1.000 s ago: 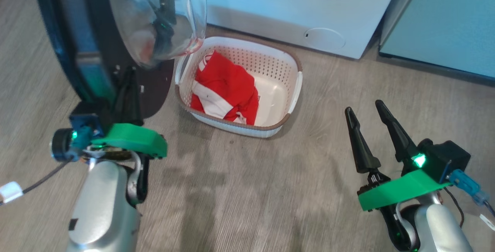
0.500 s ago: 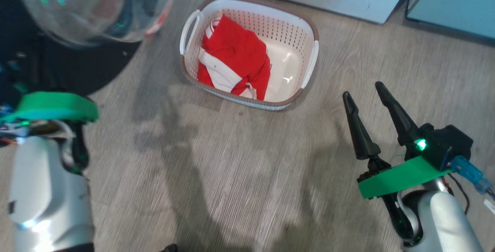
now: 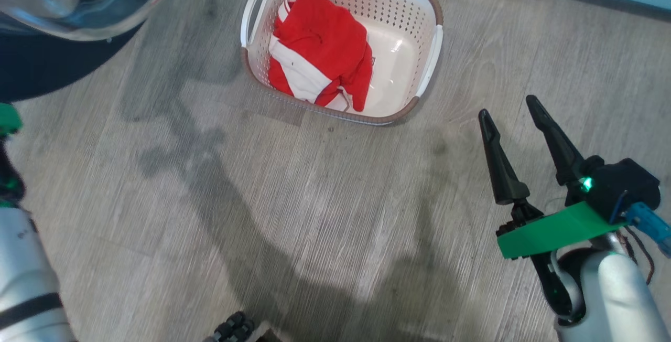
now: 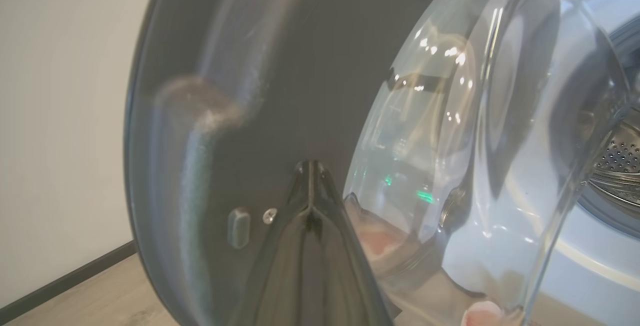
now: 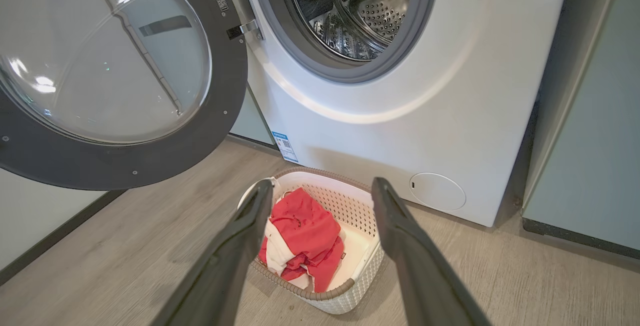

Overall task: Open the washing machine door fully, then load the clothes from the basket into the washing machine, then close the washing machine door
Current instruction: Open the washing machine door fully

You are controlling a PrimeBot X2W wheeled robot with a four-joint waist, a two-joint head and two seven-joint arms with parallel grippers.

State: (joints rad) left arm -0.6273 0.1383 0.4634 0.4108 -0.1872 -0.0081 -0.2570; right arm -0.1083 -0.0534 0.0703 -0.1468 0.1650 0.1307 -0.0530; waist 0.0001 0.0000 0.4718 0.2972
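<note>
The washing machine door stands open, left of the washing machine drum. The red clothes lie in the basket on the floor before it. The left gripper is pinched together and empty, tips at the door's dark rim. The right gripper gapes wide, empty.

The door, black-rimmed with a domed glass centre, hangs wide open on its hinges at the left of the white machine, baring the grey gasket and steel drum. The white perforated basket sits on the floor just before the machine. The clothes, red with white bands, lie crumpled in its left half.
</note>
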